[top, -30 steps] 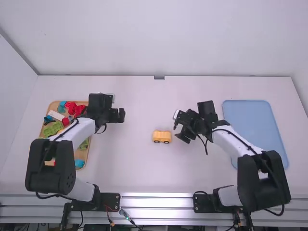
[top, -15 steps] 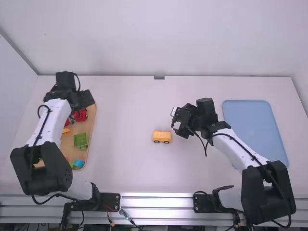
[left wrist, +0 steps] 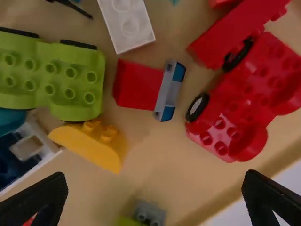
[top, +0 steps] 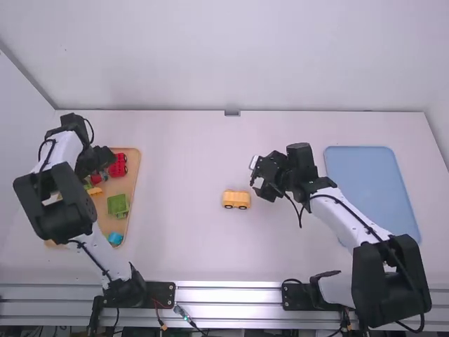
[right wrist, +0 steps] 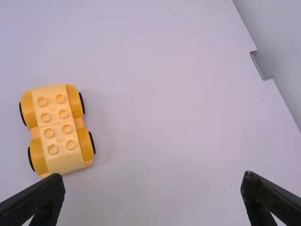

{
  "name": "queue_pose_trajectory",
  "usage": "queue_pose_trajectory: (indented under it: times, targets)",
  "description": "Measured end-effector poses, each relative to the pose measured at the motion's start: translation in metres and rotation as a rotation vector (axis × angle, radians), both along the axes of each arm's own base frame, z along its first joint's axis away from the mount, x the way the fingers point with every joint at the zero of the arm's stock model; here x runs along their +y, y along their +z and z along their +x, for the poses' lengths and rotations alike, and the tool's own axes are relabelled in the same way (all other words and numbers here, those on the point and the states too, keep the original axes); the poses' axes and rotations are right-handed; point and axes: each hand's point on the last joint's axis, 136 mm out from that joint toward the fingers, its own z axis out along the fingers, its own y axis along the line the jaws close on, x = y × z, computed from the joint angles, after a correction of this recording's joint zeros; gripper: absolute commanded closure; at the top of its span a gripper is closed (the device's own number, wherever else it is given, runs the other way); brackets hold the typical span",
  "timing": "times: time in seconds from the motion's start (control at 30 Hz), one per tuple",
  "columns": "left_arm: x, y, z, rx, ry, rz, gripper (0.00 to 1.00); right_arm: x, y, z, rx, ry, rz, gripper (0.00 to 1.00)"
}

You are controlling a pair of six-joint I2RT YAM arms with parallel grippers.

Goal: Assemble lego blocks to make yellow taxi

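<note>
Near the table's middle stands a yellow car base, its studded top facing up; the right wrist view shows the same car base. My right gripper is just right of it, and that gripper is open and empty. Over the wooden tray's far part hangs my left gripper; seen from its wrist, this gripper stands open above loose blocks. Beneath it lie a curved yellow block, a red block with a blue-grey face and a white brick.
The wooden tray also holds a red car base, a lime car base, a green block and a blue block. A blue tray lies on the right.
My left arm has swung left and drawn back, bringing its gripper from beside the tray to over it. The right gripper shifted slightly early on, then stayed still.
</note>
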Motion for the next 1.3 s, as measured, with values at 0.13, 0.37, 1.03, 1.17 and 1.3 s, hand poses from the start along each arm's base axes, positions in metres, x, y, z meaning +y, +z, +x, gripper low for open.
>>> queue_pose_trajectory:
  times: [0.13,0.37,1.03,1.17,1.3]
  targets:
    - [0.0,-0.001,0.001,-0.028,0.142,-0.021,0.01,0.0,0.0,0.0,0.0,0.0,0.0,0.01]
    - [-0.001,-0.007,-0.009,-0.027,0.335,-0.033,0.01,-0.001,0.0,0.001,0.0,-0.004,0.0,0.01]
    - [0.021,-0.037,-0.046,0.001,0.571,0.003,0.21,-0.001,0.0,0.0,0.0,-0.002,0.0,0.01]
    - [0.02,-0.044,-0.049,-0.002,0.592,0.002,0.3,-0.001,0.0,0.0,0.002,-0.002,0.0,0.01]
    - [0.022,-0.044,-0.045,-0.024,0.606,0.006,0.31,-0.001,0.0,0.0,0.002,-0.002,0.0,0.01]
